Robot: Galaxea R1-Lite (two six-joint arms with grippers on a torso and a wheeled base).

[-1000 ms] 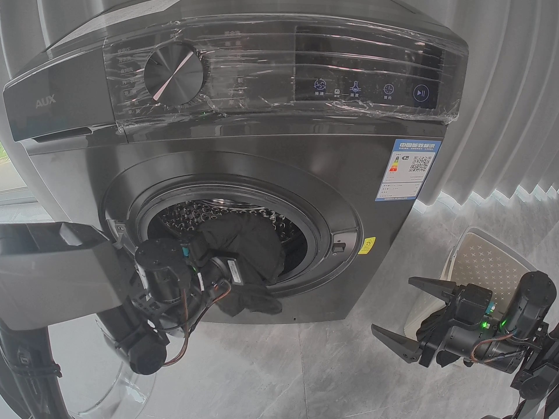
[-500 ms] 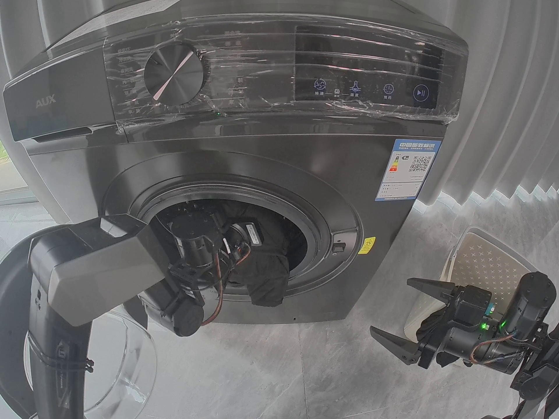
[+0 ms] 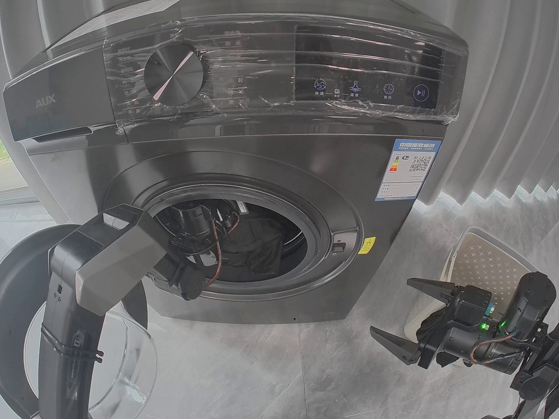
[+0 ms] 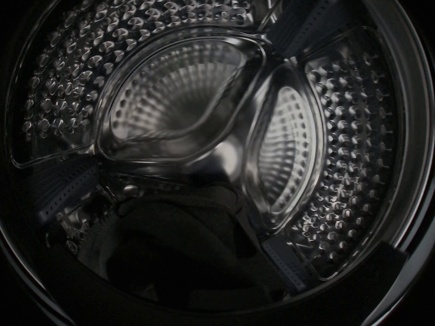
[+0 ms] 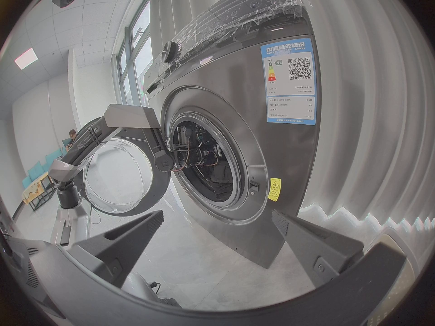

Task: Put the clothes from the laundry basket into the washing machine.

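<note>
Right gripper (image 3: 391, 305) hangs open, right of the washing machine (image 3: 326, 164); my left arm (image 3: 195, 228) is inside it, grip I cannot tell. Dark garment (image 4: 181, 245) lies in its drum: loading, I'd say; next, withdraw

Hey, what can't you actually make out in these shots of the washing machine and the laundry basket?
- Dark garment, left wrist view: the drum is too dim to show its outline; one piece or several, unclear.
- Laundry basket, head view: the right arm covers its front, so what is left inside is hidden.
- Garment's near side, head view: the left arm and its cables stand in front of it.
</note>
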